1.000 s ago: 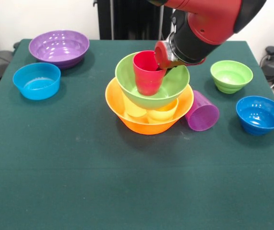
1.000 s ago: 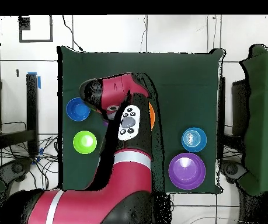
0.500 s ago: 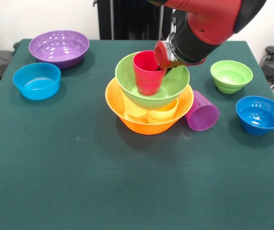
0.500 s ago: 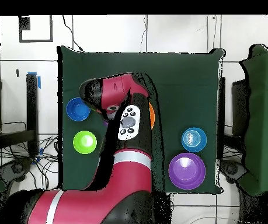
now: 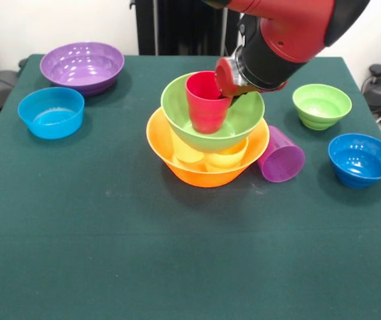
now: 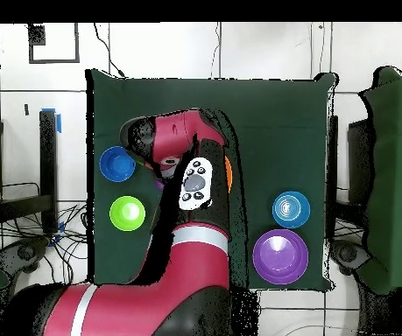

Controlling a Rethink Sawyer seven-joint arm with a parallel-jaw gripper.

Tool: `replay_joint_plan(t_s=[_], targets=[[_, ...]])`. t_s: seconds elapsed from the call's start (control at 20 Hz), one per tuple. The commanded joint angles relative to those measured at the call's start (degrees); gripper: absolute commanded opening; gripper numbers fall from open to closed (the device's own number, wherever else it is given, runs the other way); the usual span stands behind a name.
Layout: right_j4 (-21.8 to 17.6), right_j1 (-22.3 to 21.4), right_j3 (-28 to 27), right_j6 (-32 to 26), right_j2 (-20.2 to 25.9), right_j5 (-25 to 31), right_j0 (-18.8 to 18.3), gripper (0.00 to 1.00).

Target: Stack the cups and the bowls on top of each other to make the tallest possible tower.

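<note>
1. The tower (image 5: 207, 143) stands in the middle of the green table (image 5: 177, 267). At the bottom is the big orange bowl (image 5: 177, 167)
2. Two yellow cups (image 5: 210, 157) sit inside the orange bowl, and the big lime green bowl (image 5: 243, 120) rests on top of them
3. The red-pink cup (image 5: 205, 101) stands upright inside the big green bowl. It is the top piece right now
4. So four pieces are piled on the orange bowl, and I think the job is about half done
5. Still left on the table: the purple cup (image 5: 281, 155) lies on its side, touching the orange bowl's edge. The big purple bowl (image 5: 82, 65) sits in a far corner, with a small blue bowl (image 5: 51, 111) near it
6. On the other side are the small lime green bowl (image 5: 321, 105) and the other small blue bowl (image 5: 362, 158), both well apart from the tower
7. The gripper (image 5: 232, 99) hangs right at the rim of the red-pink cup, under the big red arm (image 5: 283, 33)
8. The fingers are hidden behind the cup and the arm's end, so I cannot tell if they are spread or pinching the cup's rim
9. From above, the arm covers the tower, and only a thin bit of orange peeks out
</note>
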Motion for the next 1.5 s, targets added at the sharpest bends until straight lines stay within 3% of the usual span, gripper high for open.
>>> replay_joint_plan(t_s=[0.05,0.8,0.85,1.5], targets=[[2.1,2.8,-0.9,8.1,4.6,-4.1,-1.1,0.0],[2.1,3.3,-2.6,6.7,4.5,-2.3,-1.1,0.0],[2.2,3.4,-2.6,6.6,4.6,-1.9,-1.1,1.0],[1.8,3.6,-3.3,5.2,4.8,-2.8,-1.4,1.0]])
